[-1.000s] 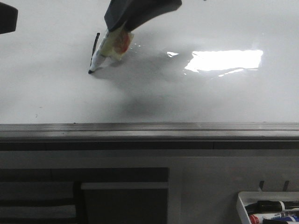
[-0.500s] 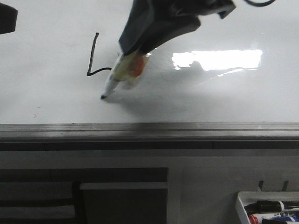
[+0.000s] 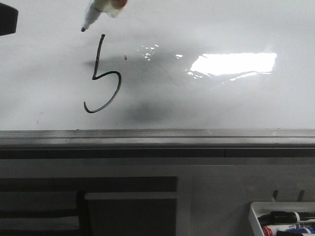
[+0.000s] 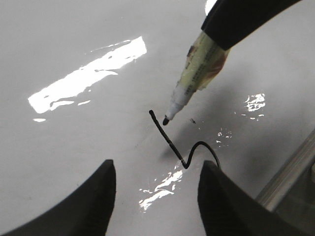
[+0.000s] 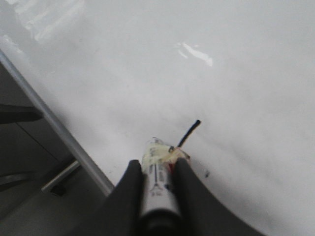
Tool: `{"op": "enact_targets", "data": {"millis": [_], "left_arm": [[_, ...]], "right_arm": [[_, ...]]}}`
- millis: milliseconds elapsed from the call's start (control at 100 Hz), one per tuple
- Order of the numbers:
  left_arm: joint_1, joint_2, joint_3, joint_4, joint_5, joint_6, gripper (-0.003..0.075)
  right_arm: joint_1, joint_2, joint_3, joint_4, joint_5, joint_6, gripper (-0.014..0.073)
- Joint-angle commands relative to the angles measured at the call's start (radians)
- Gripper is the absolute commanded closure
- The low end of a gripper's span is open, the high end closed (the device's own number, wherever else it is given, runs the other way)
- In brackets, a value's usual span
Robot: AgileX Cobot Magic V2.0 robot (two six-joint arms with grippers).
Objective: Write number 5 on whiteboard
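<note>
The whiteboard [image 3: 221, 103] stands upright with bright glare. On it is a thin black mark [image 3: 101, 83], the number 5 with a straight stem and an open curved hook; no top stroke shows. My right gripper [image 5: 157, 164] is shut on a marker [image 5: 156, 191]. In the front view only the marker [image 3: 101, 7] shows at the top edge, its tip just left of the stem's top and apparently off the board. My left gripper [image 4: 157, 196] is open and empty in front of the board, near the stem [image 4: 170, 140]. The marker [image 4: 197, 73] shows there too.
The board's grey metal strip edge [image 3: 157, 133] runs across the front. A small white tray of markers [image 3: 283, 221] sits lower right. A tiny dark speck [image 3: 125, 57] lies right of the stem. A dark shape [image 3: 7, 19] is at the far left.
The marker drew the curved hook below the stem, then moved away to the stem's top. The right arm has pulled back out of the front view.
</note>
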Motion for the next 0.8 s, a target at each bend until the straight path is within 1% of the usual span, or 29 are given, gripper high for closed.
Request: {"op": "enact_targets", "data": {"millis": [0, 380, 730, 790], "left_arm": [[0.001, -0.007, -0.027, -0.019, -0.070, -0.011, 0.0375], [0.001, -0.007, -0.027, -0.019, -0.070, -0.011, 0.0375], [0.001, -0.007, -0.027, -0.019, -0.070, -0.011, 0.0375], [0.001, -0.007, -0.027, -0.019, -0.069, -0.011, 0.0375]], "right_arm": [[-0.028, -0.004, -0.039, -0.011, -0.070, -0.013, 0.0655], [-0.043, 0.008, -0.039, -0.011, -0.140, -0.013, 0.0655], [-0.079, 0.026, -0.039, -0.008, -0.132, -0.011, 0.0655], [-0.093, 0.024, -0.039, -0.008, -0.111, -0.011, 0.0655]]}}
